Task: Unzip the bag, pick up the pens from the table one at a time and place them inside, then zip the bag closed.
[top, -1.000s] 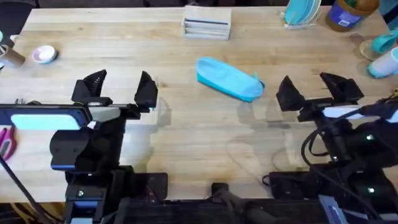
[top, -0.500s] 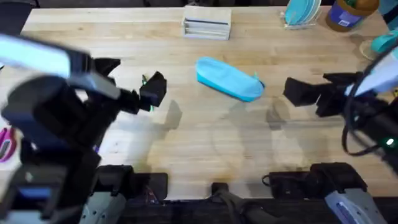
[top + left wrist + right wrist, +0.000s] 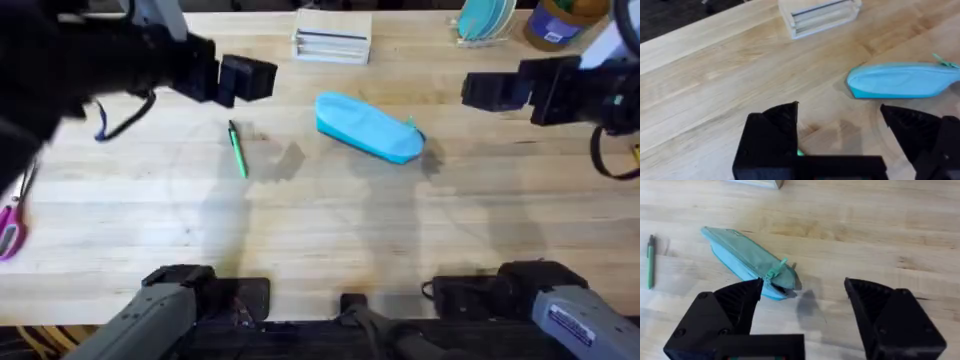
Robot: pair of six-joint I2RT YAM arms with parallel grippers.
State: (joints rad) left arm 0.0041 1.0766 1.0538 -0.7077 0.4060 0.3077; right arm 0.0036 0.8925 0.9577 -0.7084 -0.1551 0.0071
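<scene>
Seen from overhead, the table [image 3: 330,230] carries the bag [image 3: 368,127] lying slantwise just right of centre, closed, its zipper pull at the right-hand end. The pen [image 3: 237,149] lies flat well to the left of the bag, dark tip toward the far side. My left gripper [image 3: 235,79] hangs raised above the far-left part of the table, beyond the pen; from this angle I cannot tell how its fingers stand. My right gripper [image 3: 500,90] hangs raised at the far right, right of the bag. A white stacked box [image 3: 333,43] sits at the far edge behind the bag, and pink-handled scissors [image 3: 10,225] lie at the left edge.

From the left wrist, my left gripper [image 3: 840,127] shows its two black fingers spread wide with nothing between them, bare wood beneath. The bag [image 3: 902,80] lies beyond one finger and the white stacked box [image 3: 819,16] farther off.

From the right wrist, my right gripper [image 3: 802,307] likewise has its fingers wide apart and empty. The bag [image 3: 747,262] lies just beyond them, its turquoise zipper pull [image 3: 775,270] plainly visible at the nearer end, a detail the overhead view barely gives. The pen [image 3: 650,262] lies well apart from the bag.
</scene>
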